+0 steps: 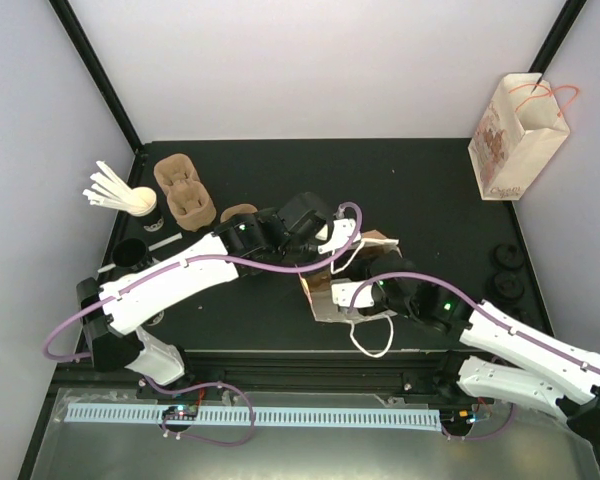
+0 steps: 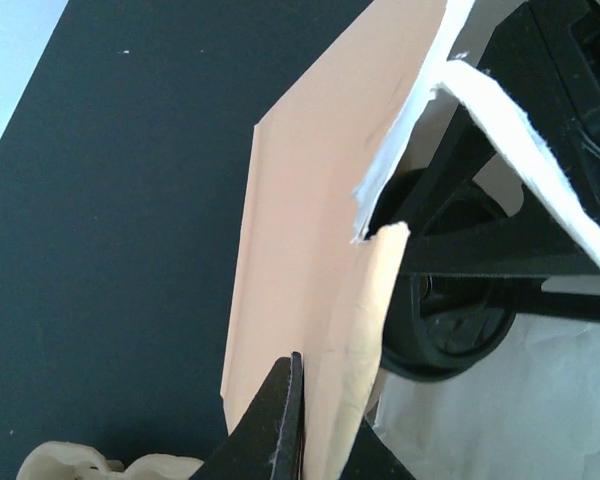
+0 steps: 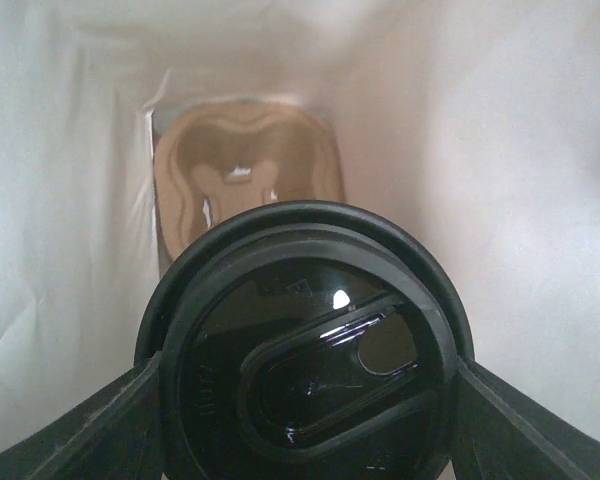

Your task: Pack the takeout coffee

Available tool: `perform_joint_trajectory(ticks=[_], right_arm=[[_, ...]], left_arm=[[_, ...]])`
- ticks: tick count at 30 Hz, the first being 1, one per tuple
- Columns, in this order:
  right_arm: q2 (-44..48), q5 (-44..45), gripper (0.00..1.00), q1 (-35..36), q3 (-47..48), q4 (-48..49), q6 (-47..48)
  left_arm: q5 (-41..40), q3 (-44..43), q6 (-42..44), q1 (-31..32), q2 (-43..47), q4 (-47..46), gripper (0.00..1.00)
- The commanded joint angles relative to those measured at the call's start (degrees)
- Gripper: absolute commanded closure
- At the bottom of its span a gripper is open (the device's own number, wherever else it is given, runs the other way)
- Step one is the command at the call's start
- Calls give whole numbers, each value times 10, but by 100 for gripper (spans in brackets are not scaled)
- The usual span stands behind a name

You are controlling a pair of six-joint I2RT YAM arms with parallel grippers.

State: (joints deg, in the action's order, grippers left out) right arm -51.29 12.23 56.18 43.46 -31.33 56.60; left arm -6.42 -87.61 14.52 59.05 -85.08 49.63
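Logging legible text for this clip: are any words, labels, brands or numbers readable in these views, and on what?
No text can be read in any view.
Standing paper bag: reddish print on its side, too small to read.
Black lid: faint raised marks near its rim, too blurred to read.
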Motion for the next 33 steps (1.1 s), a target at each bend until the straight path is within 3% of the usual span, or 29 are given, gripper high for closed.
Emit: perform_joint_trajectory(ticks=[1, 8, 12, 22, 29, 33], right_arm=[[10, 55, 43, 3, -16, -10, 11], [22, 72, 44, -6, -41, -8, -45], [22, 30, 46, -39, -26, 7, -86], [44, -63, 47, -40, 39, -30, -85], [14, 44, 48, -40, 65, -100, -68], [17, 60, 48, -40, 42, -90, -60]], left_arm=[[-27, -9, 32, 5, 26, 4, 98], [-37, 1, 43, 8, 39, 11, 98], [-25, 7, 48, 13, 43, 16, 98], [-46, -5, 25, 16, 23, 26, 98], [-67, -7, 23, 19, 15, 35, 99], [-65, -10, 17, 19, 15, 31, 99]])
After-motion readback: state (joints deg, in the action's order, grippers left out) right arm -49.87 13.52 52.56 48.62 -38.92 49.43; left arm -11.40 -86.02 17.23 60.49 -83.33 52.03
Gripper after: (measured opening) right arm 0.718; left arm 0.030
